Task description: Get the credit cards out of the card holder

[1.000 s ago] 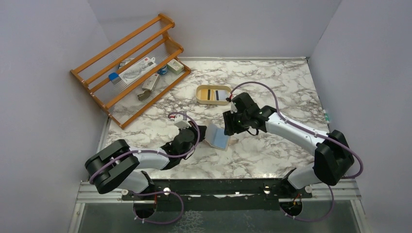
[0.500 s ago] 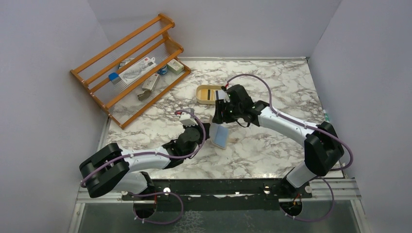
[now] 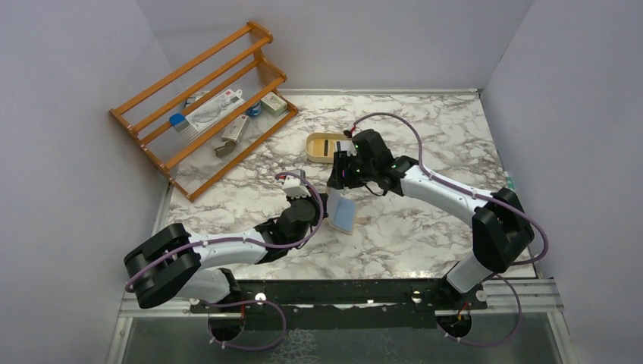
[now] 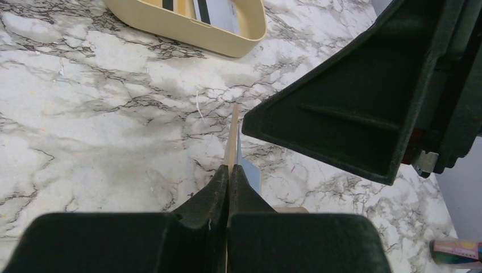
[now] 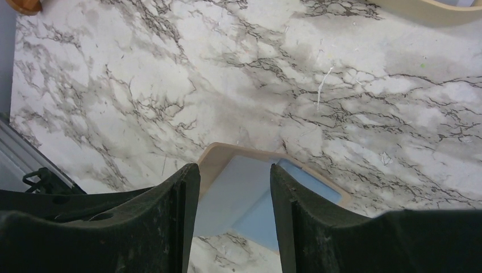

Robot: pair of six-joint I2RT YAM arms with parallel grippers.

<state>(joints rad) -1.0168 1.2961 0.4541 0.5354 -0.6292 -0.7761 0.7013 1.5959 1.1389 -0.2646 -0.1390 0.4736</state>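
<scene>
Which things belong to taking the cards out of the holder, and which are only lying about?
Job: tan leather card holder, pinched by left end effector; light blue plastic card inside; open right end effector above; cream oval tray holding black-striped cards.
Lying about: orange wooden rack with small packets.

Top view, fixed above and behind the arm bases, looks down over the table (image 3: 425,227); left wrist view sights low along the left gripper (image 4: 228,170) toward the tray (image 4: 187,28); right wrist view looks steeply down past the right gripper (image 5: 234,170); all three share the card holder (image 3: 343,214).
</scene>
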